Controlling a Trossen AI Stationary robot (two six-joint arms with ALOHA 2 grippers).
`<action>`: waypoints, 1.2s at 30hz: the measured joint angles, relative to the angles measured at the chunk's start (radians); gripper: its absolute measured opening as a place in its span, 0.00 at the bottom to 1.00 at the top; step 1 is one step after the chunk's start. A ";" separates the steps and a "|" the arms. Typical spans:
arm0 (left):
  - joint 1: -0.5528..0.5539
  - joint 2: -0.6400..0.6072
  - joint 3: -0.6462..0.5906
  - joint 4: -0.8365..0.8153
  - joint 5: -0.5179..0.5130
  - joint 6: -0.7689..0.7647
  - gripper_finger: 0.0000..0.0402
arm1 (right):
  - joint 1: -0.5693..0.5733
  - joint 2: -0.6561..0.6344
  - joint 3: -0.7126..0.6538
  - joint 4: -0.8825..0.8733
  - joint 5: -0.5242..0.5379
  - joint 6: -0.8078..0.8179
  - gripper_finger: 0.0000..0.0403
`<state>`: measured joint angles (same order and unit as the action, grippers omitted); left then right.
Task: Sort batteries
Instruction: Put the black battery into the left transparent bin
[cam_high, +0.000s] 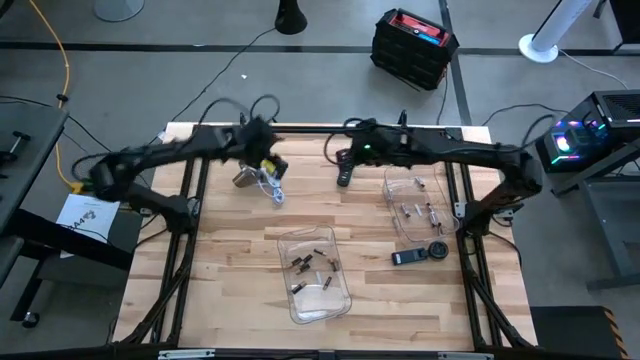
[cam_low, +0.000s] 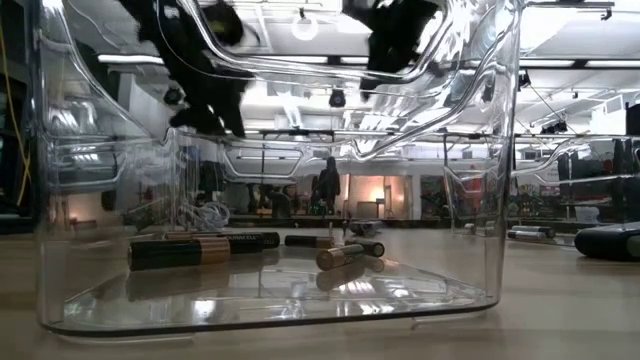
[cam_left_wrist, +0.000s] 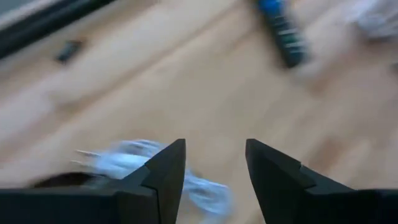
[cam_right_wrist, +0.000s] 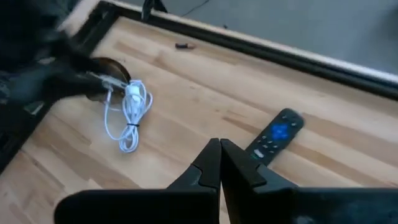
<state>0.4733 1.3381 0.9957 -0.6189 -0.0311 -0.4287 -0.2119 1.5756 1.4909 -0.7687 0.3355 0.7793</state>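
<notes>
The open left hand (cam_high: 268, 165) hovers by the cable (cam_high: 272, 190); the batteries (cam_high: 312, 268) lie toward five o'clock, the closed right hand (cam_high: 345, 178) nearer.

This is a big lab. The floor (cam_high: 330, 80) is grey with cables (cam_high: 215, 75). Long ceiling lights (cam_low: 560, 25) shine far back.

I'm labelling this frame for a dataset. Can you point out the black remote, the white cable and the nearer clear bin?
black remote (cam_right_wrist: 274, 140): right wrist view, middle of its body.
white cable (cam_right_wrist: 129, 118): right wrist view, on the coiled bundle.
nearer clear bin (cam_high: 335, 300): high view, its right wall.
</notes>
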 joint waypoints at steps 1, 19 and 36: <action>0.039 0.053 0.042 -0.036 0.000 0.046 0.40 | 0.001 -0.023 0.000 -0.013 0.011 -0.002 0.00; 0.351 0.732 0.638 -0.380 -0.034 0.498 0.38 | 0.167 -0.116 0.000 -0.200 0.110 0.107 0.00; 0.351 0.857 0.639 -0.259 -0.139 0.669 0.38 | 0.203 -0.116 0.000 -0.198 0.127 0.195 0.00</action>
<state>0.8245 2.1950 1.6352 -0.8781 -0.1697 0.2405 -0.0093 1.4597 1.4910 -0.9668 0.4625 0.9746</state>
